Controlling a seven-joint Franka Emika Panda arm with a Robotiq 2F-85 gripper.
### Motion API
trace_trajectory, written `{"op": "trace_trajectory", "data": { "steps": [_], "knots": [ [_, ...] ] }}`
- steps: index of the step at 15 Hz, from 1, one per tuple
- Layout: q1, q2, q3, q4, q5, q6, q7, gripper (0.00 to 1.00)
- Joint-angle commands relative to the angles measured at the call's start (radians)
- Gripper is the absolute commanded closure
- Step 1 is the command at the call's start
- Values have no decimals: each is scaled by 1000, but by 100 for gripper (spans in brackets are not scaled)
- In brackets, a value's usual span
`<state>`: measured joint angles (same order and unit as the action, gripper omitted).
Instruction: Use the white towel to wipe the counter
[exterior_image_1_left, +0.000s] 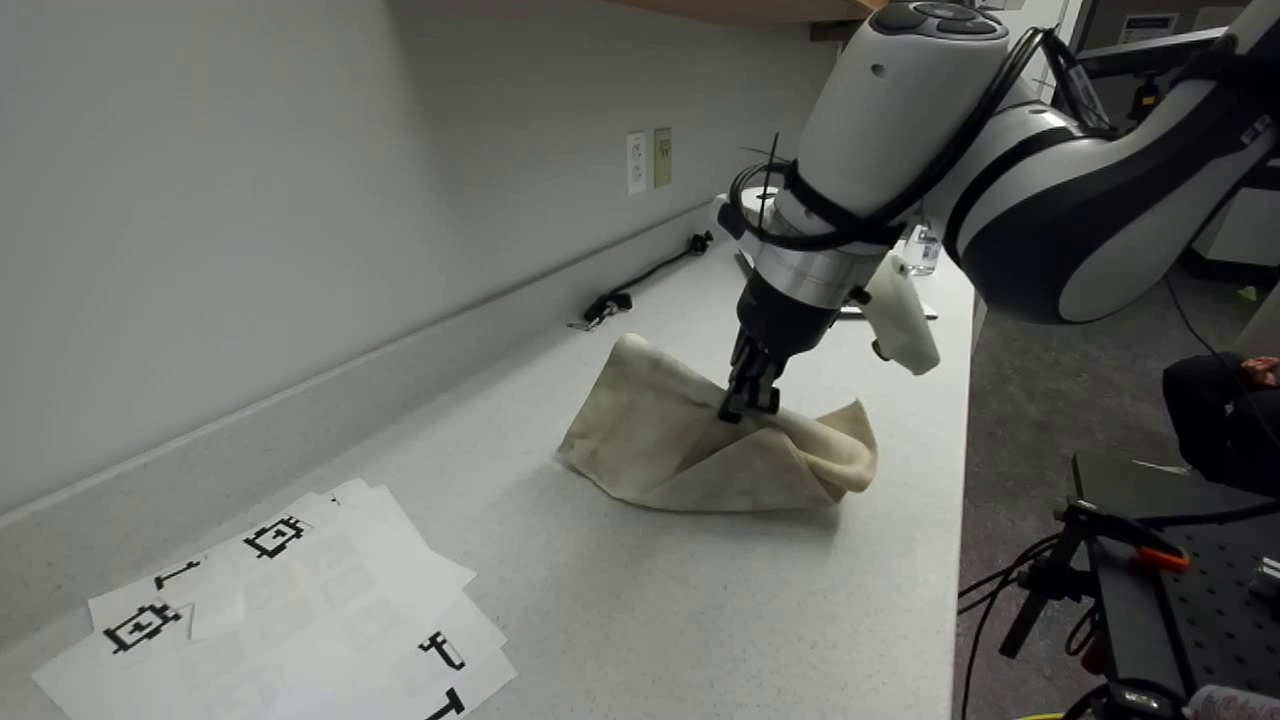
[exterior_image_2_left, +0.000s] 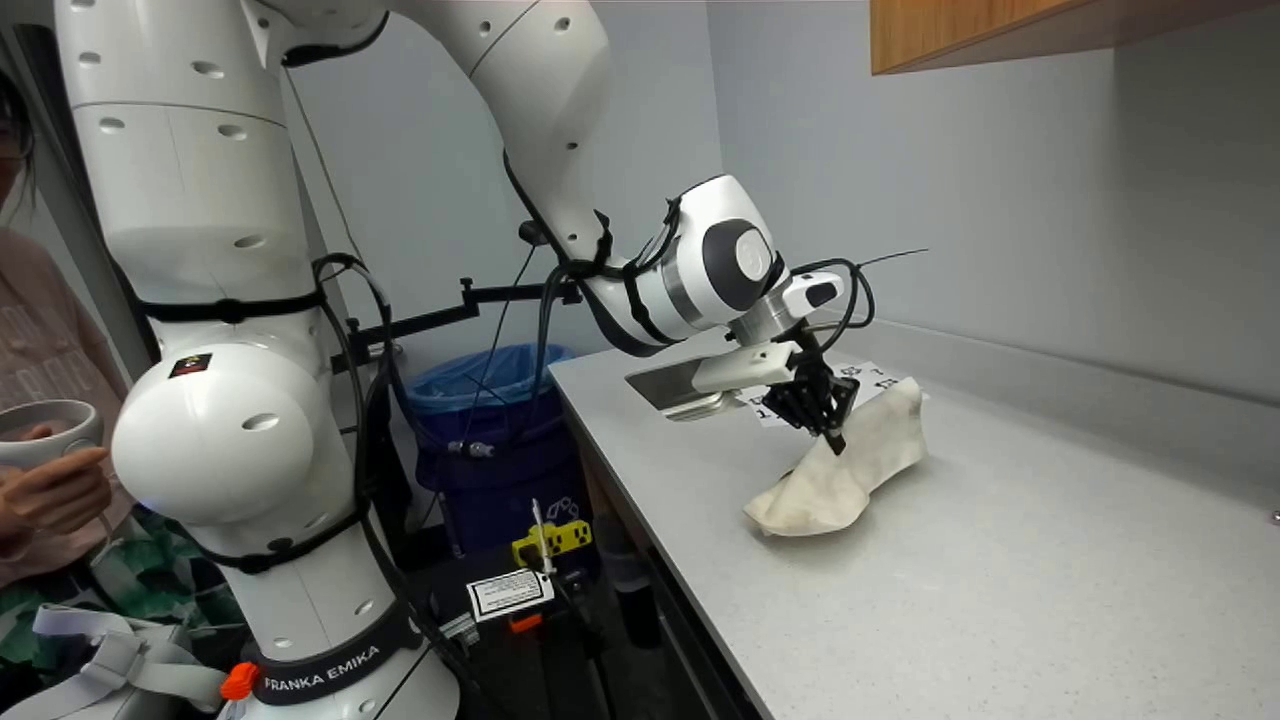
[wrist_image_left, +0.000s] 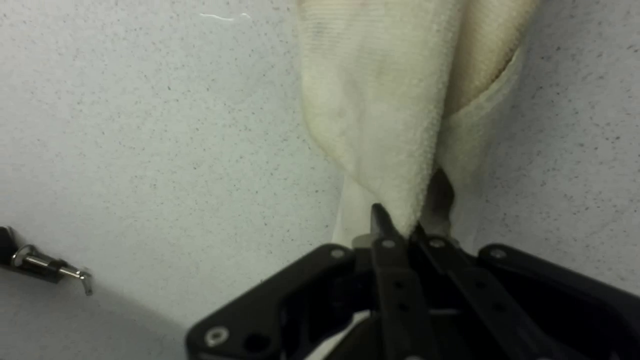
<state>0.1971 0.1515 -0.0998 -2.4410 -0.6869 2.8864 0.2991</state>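
- One rumpled cream cloth towel (exterior_image_1_left: 640, 430), its nap fuzzy, lies in peaked folds on the long, smooth, grey-speckled white countertop (exterior_image_1_left: 650, 620).
- The narrow jaws of the black, angular two-finger gripper (exterior_image_1_left: 749, 406) pinch a towel fold; the cloth between the fingertips (wrist_image_left: 382, 222) is mostly hidden.
- In the wrist view, a black, metal-tipped object (wrist_image_left: 44, 267), too partial to identify, is cut off at left.
- Flat white paper sheets (exterior_image_1_left: 300, 620) with blocky black markers (exterior_image_1_left: 280, 535) overlap, cropped in an exterior view.
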Motion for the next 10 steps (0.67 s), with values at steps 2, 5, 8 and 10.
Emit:
{"op": "trace_trajectory", "data": {
  "steps": [2, 5, 8, 10],
  "knots": [
    [22, -7, -24, 17, -65, -42, 102, 99],
    [22, -8, -24, 22, -103, -61, 153, 99],
    [21, -9, -21, 31, -155, -103, 204, 99],
    [20, -8, -18, 35, -178, -125, 234, 99]
  ]
}}
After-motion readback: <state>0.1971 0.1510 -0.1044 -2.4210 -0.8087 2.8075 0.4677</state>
